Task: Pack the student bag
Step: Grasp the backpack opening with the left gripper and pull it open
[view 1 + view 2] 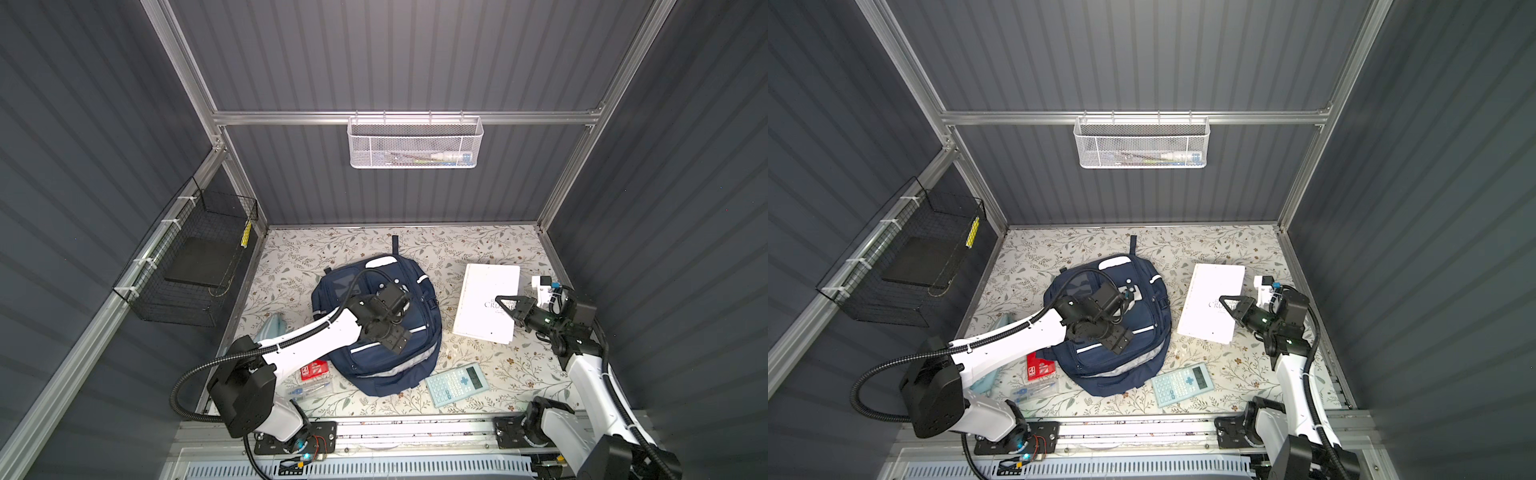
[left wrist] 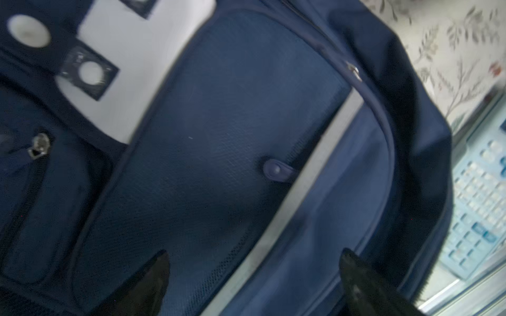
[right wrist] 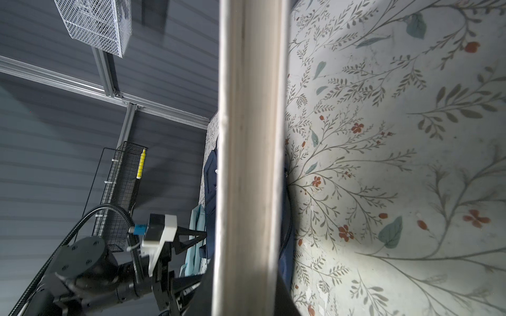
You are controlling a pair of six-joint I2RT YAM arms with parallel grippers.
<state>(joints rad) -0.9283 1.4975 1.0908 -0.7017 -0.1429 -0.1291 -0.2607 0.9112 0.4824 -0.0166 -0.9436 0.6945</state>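
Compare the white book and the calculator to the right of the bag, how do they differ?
The white book is larger than the light-blue calculator. The book is plain white with a dark title; the calculator is covered in keys. The right gripper is shut on the book's edge; the calculator lies untouched. Only the calculator is on the floral table.

Around the student bag, the bench lies bare at 12 o'clock. At 3 o'clock the white book is held up over the bench. The calculator blocks 5 o'clock, the red box 8 o'clock.
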